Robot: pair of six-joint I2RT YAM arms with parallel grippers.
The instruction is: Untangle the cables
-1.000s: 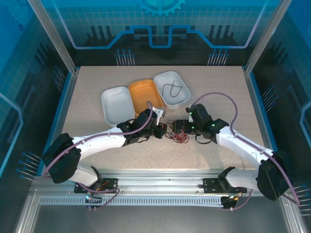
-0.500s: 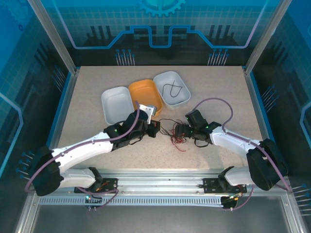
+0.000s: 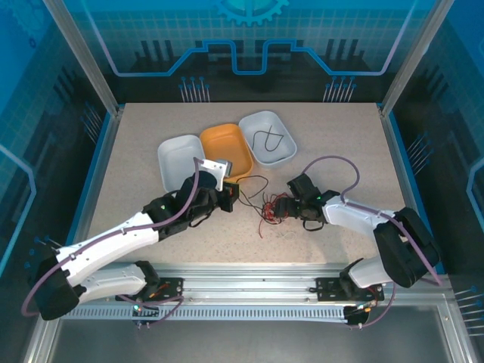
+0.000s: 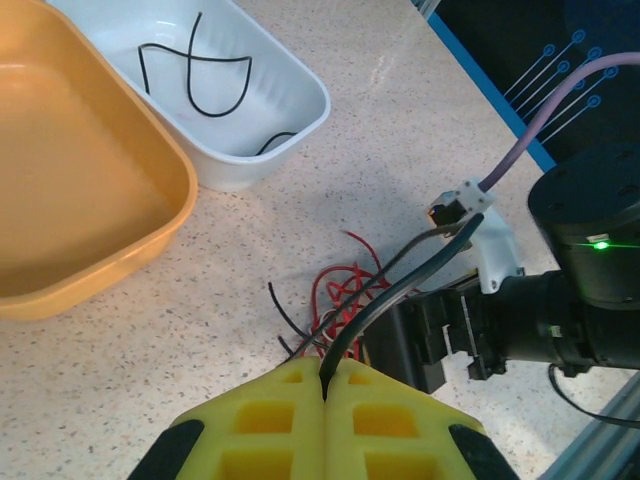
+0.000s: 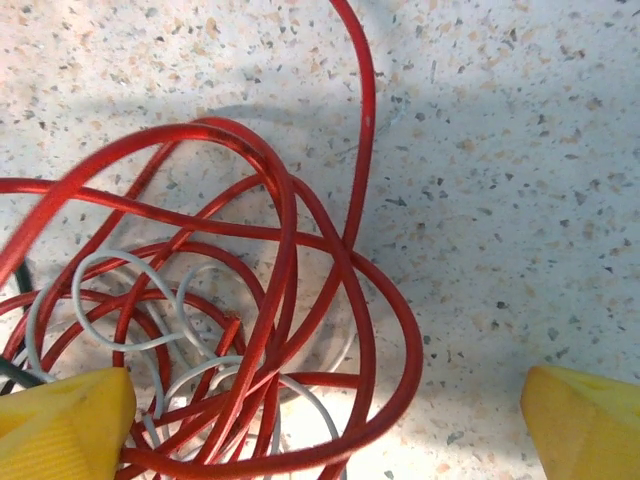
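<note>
Cables [image 3: 269, 212] lay in a loose tangle near the middle of the worktop [image 3: 340, 144], between the two grippers. The red cable [image 5: 285, 225] was glossy, thin and round, in several overlapping loops. The white cable [image 5: 150, 342] was thinner and curled under and through the red loops. The black cable [image 4: 400, 285] ran slack from the tangle to the left gripper [image 4: 325, 372], whose yellow, blocky, pocketed fingers [image 4: 270, 425] were pressed together on it.

The right gripper [image 5: 320, 425] had its yellow fingers [image 5: 60, 425] spread wide, one tip on each side of the red loops and low over the worktop; contact with the cable couldn't be judged. Its black body [image 4: 450, 335] sat just beside the tangle on the right side.

The worktop was beige, speckled and stone-like. Three smooth, rounded plastic trays sat just beyond the left gripper: a white tray [image 3: 180, 160], an orange tray [image 3: 225, 144] and a second white tray [image 3: 278, 125] holding a loose black cable [image 3: 266, 138], bent in open curves. The orange tray's rim was near the left wrist.

Bare worktop lay open to the far right and the far side. The near edge ended at a metal rail [image 3: 249, 287], and blue side borders [image 3: 395, 151] ran along the worktop's sides.
</note>
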